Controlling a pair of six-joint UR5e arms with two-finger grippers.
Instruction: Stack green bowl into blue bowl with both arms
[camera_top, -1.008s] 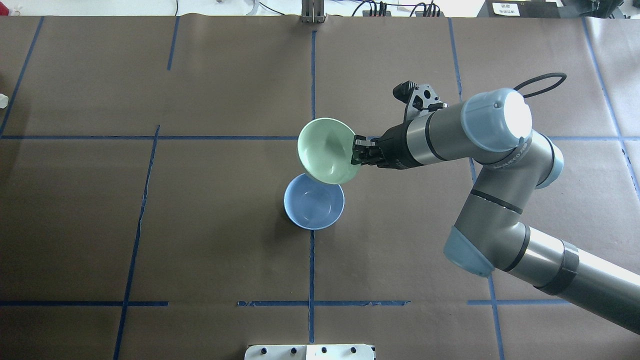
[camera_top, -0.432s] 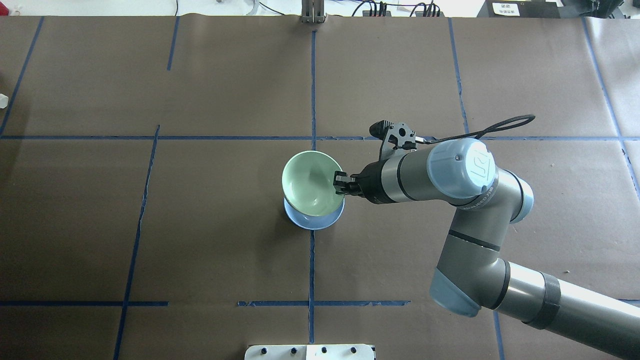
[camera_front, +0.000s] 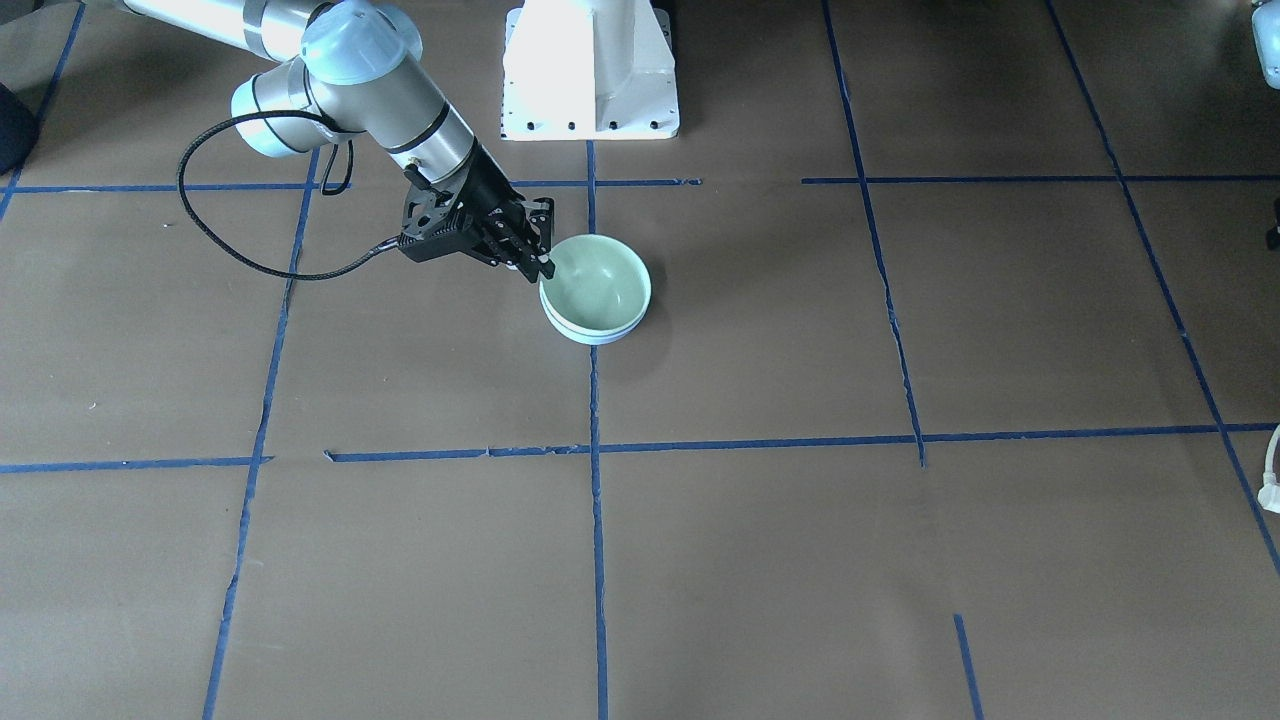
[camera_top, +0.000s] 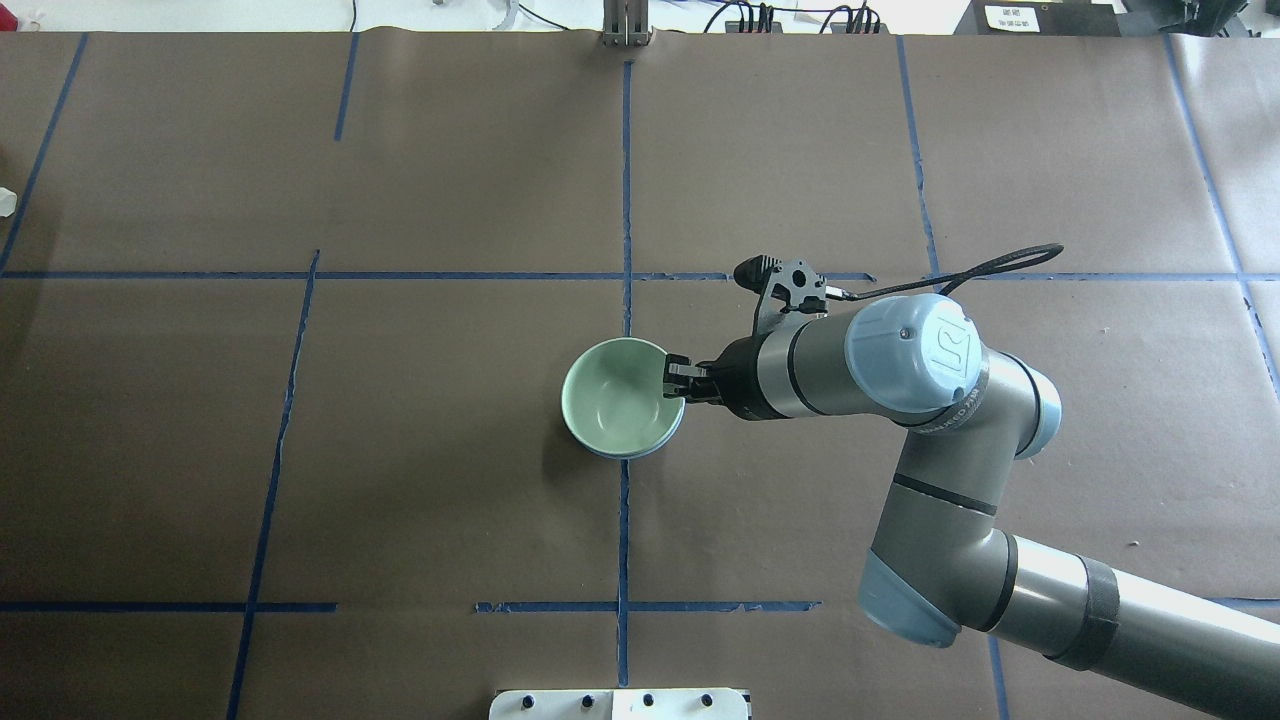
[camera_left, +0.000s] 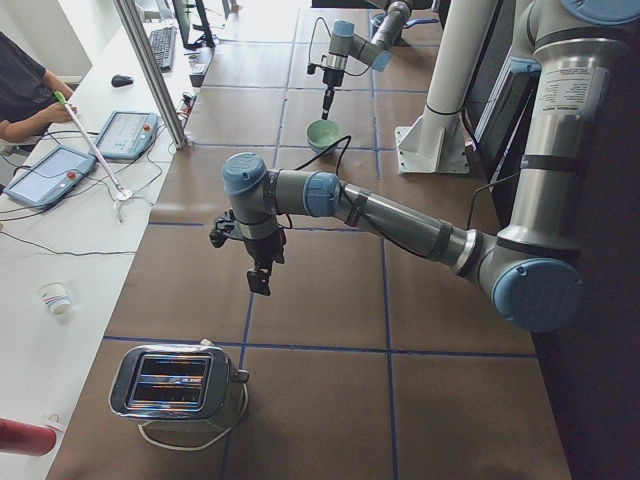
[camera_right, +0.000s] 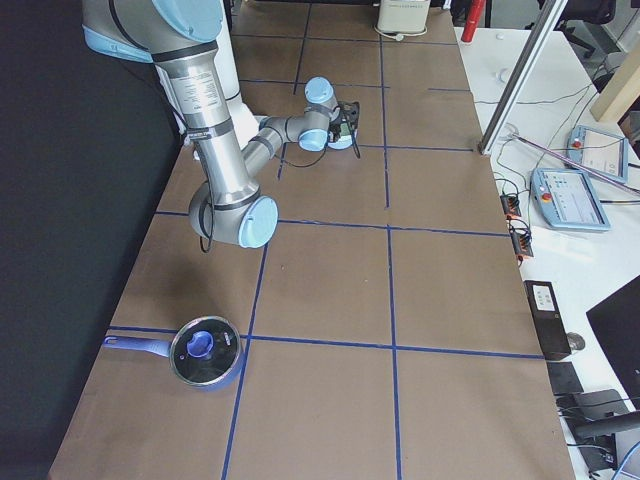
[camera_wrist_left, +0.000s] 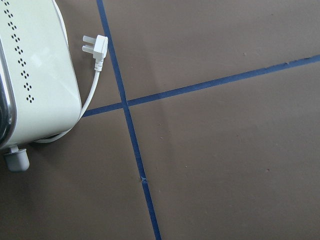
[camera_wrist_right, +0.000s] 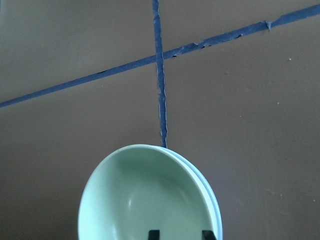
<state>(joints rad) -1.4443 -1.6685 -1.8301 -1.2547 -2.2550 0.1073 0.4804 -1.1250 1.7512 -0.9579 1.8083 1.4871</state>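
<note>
The green bowl (camera_top: 612, 395) sits level inside the blue bowl (camera_top: 628, 455), near the table's middle. Only a thin blue rim shows under it, also in the front view (camera_front: 596, 339) and the right wrist view (camera_wrist_right: 216, 212). My right gripper (camera_top: 675, 382) is at the green bowl's right rim, also seen in the front view (camera_front: 540, 265). In the right wrist view its two fingertips (camera_wrist_right: 154, 234) stand apart over the green bowl (camera_wrist_right: 140, 200), so it is open. My left gripper (camera_left: 258, 280) hangs far to the left above the table; I cannot tell whether it is open or shut.
A white toaster (camera_left: 170, 385) with its plug (camera_wrist_left: 97, 47) stands at the table's left end, below the left gripper. A lidded blue pot (camera_right: 205, 350) lies at the right end. The white pedestal (camera_front: 590, 65) is in front of the bowls. Operators' desks (camera_left: 60, 170) run along the far side.
The right arm carried the tilted green bowl toward the robot and down. It now rests level in the blue bowl, covering almost all of it.
</note>
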